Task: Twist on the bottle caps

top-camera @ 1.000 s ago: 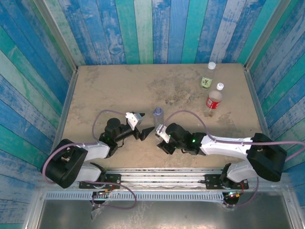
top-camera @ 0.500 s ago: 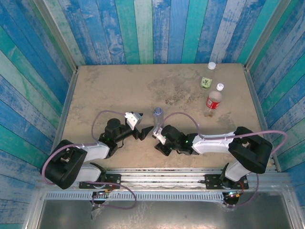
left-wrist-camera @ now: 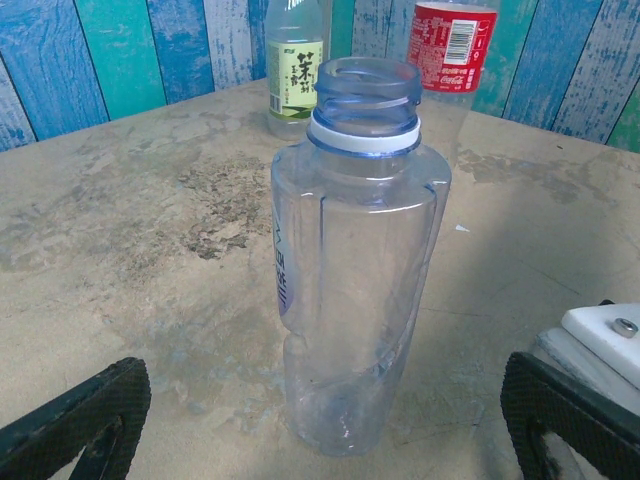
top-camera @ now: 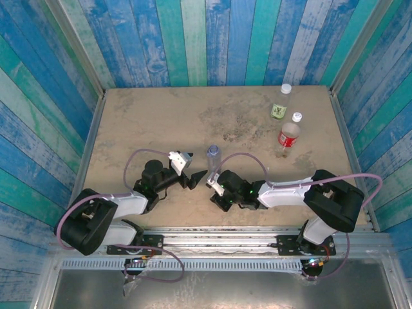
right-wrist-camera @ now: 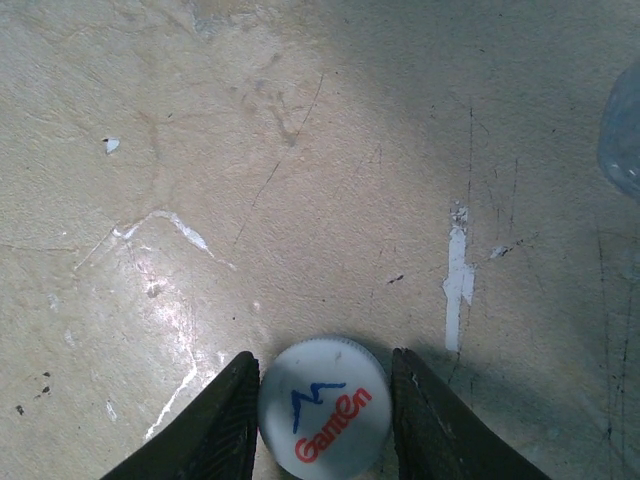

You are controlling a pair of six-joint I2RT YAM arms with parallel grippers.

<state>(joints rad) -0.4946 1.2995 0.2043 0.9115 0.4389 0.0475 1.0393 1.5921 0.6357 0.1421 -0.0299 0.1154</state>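
The plain bluish bottle stands upright and uncapped, with a white ring under its open mouth. It is just ahead of my left gripper, which is open with its fingertips wide apart. From above, the plain bottle stands between my left gripper and my right gripper. A white bottle cap printed in blue and red lies flat on the table. My right gripper is shut on it, a finger against each side. The red-labelled bottle and the green-yellow-labelled bottle stand capped at the far right.
Blue and green plank walls enclose the table on three sides. A worn dark patch marks the middle of the tabletop. A white paint streak and a small white fleck lie on the surface beyond the cap.
My right gripper's jaws have narrowed onto the cap, and the right arm's elbow has swung left. The left arm and the bottles have not moved.
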